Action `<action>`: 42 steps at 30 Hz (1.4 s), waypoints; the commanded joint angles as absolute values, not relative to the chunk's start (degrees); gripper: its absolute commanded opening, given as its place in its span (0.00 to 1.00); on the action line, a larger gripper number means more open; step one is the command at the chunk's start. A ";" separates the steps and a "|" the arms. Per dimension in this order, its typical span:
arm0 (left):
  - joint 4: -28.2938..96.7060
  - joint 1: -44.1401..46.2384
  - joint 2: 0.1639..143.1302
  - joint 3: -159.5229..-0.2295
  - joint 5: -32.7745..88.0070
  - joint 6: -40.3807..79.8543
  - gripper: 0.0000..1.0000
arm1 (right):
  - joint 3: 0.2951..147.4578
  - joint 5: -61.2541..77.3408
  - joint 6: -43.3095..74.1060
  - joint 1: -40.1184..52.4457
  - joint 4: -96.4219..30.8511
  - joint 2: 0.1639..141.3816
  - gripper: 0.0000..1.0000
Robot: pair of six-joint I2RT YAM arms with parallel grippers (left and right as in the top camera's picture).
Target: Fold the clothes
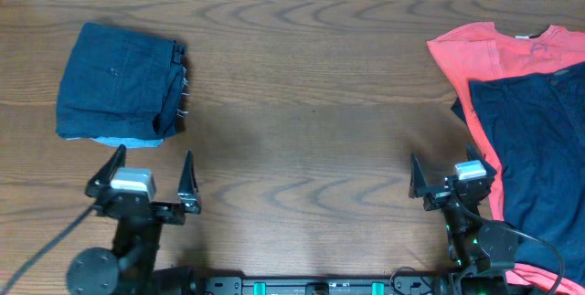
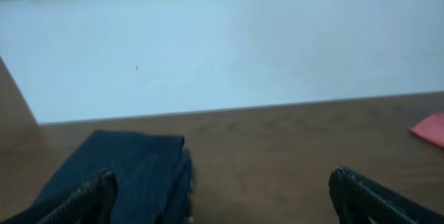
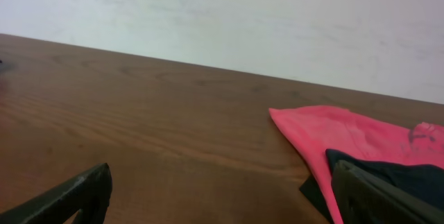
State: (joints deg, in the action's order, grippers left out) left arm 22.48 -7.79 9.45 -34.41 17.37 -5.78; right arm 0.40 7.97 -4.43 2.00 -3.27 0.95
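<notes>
Far left on the brown wooden tabletop (image 1: 311,85), folded dark navy garment (image 1: 119,80) sits on a light-blue piece (image 1: 123,141); far right, an unfolded navy garment (image 1: 539,140) overlaps the coral-red T-shirt (image 1: 484,48). Left gripper (image 1: 154,163) and right gripper (image 1: 443,163): jaws wide, nothing held.

tabletop (image 1: 302,103) was dark brown with heavy wavy wood grain. left pile: plain navy piece (image 1: 114,80), light-blue strip (image 1: 123,141) at its near edge, possibly denim, too small to confirm. right pile: coral-red T-shirt (image 1: 494,53) and plain dark navy garment (image 1: 539,149). wall (image 2: 222,50) was off-white. left end effector (image 1: 154,156) and right end effector (image 1: 445,163) were black, each with a pale grey block.
</notes>
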 commanded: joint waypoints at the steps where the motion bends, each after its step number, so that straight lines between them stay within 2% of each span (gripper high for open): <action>1: 17.78 -7.62 4.19 -26.72 16.88 -5.23 0.98 | 0.32 8.40 -4.34 1.56 -3.46 0.54 0.99; 5: 11.92 -7.60 0.03 -19.42 16.88 -5.23 0.98 | 0.32 8.40 -4.34 1.56 -3.46 0.54 0.99; 22: -7.03 -7.55 0.12 -0.23 16.86 -5.26 0.98 | 0.32 8.40 -4.34 1.56 -3.46 0.54 0.99; 42: 2.55 -6.28 0.38 -0.23 16.86 -5.26 0.98 | 0.32 8.40 -4.34 1.56 -3.46 0.54 0.99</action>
State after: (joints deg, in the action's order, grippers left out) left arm -0.03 -6.52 0.62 -0.91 16.51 -5.78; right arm 0.40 7.99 -4.43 2.00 -3.29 0.95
